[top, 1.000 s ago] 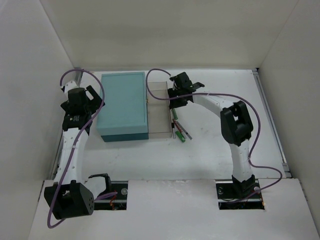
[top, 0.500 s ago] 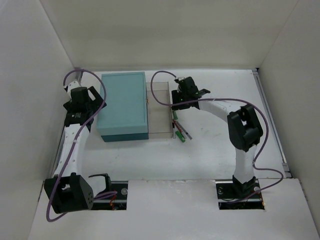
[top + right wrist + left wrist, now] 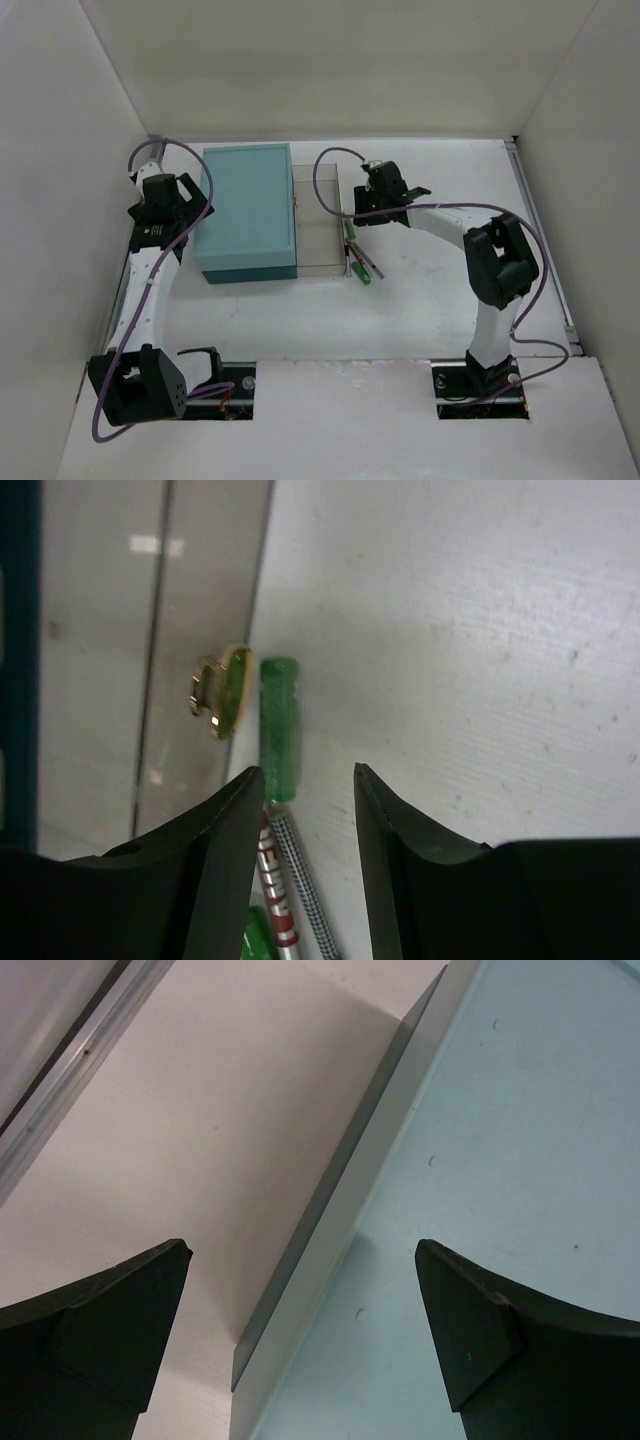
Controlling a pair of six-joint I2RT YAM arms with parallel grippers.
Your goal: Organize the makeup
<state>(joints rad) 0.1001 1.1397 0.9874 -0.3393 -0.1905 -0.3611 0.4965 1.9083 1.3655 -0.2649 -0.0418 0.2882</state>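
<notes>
A small heap of makeup [image 3: 357,256] lies on the table just right of the clear open drawer [image 3: 318,215]: green tubes and thin pencils. In the right wrist view I see a green tube [image 3: 279,730], a red and white pencil [image 3: 278,890], a checkered pencil [image 3: 305,880] and a second green tube [image 3: 258,935]. My right gripper [image 3: 378,200] [image 3: 305,800] is open and empty, hovering over the far end of the heap. My left gripper [image 3: 168,205] [image 3: 300,1330] is open and empty over the left edge of the teal box [image 3: 245,210]. The bottle, sponge and round piece are out of view.
The big teal box [image 3: 500,1160] sits at back centre-left, its clear drawer with a gold knob pulled out to its right. White walls enclose the table [image 3: 450,270] on three sides. A metal rail [image 3: 70,1070] runs along the left wall.
My right gripper has moved right and a little nearer, off the edge of the clear drawer to above the heap of makeup. My left arm shifted slightly and then stayed.
</notes>
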